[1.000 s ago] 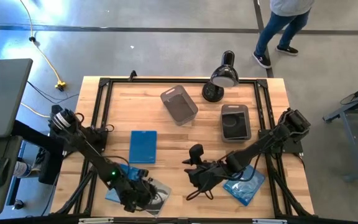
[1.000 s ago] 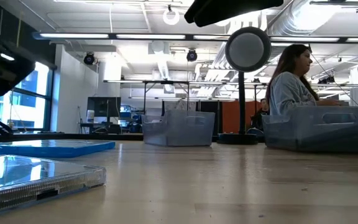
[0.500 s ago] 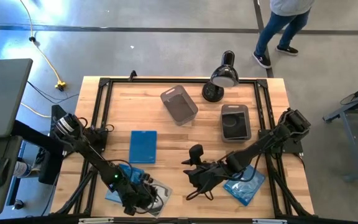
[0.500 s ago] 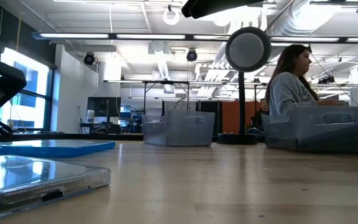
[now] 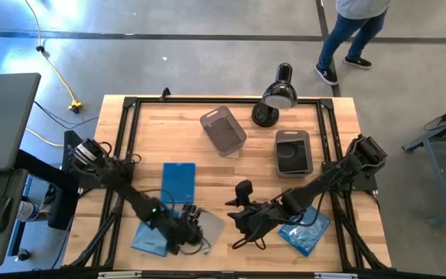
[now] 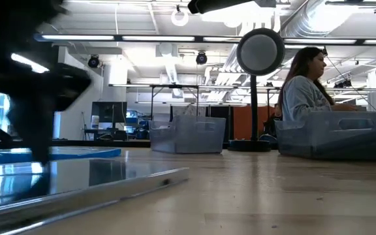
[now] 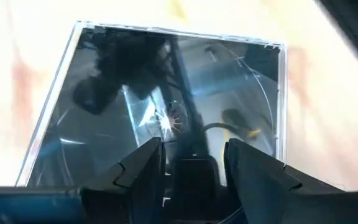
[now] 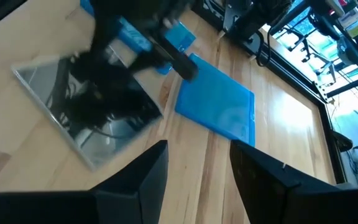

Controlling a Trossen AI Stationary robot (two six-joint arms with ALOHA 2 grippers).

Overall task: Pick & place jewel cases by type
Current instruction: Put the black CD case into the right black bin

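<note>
The clear-grey jewel case with a silver disc (image 5: 210,222) sits near the table's near edge, beside a blue case (image 5: 147,238). My left gripper (image 5: 183,230) stands over the clear case's left side and is part open; the case fills the left wrist view (image 7: 166,81). A second blue case (image 5: 178,183) lies flat at mid-left. A third (image 5: 304,231) lies under my right arm. My right gripper (image 5: 242,225) hovers open to the right of the clear case (image 8: 86,124). Something dark lies inside the right tub (image 5: 293,153). My left gripper meets the clear case at the edge nearest the wrist (image 7: 173,152), slanting down from above and from the table's left. Its own fingers (image 7: 145,168) hide the place of contact, so pinch or press cannot be told. The case shows face-on beyond the fingers.
Two smoky grey tubs stand at the far middle (image 5: 223,130) and far right (image 5: 293,138). A black dome-headed lamp (image 5: 277,97) stands between them at the far edge. A person stands beyond the far edge (image 5: 351,35). Bare wood shows in the table's centre (image 5: 238,167).
My left gripper has moved toward the table's right and a little toward the far edge. The clear case has gone with it, sliding off the near-edge blue case toward my right gripper; in the low view it now reaches much farther across. My right arm has kept still.
</note>
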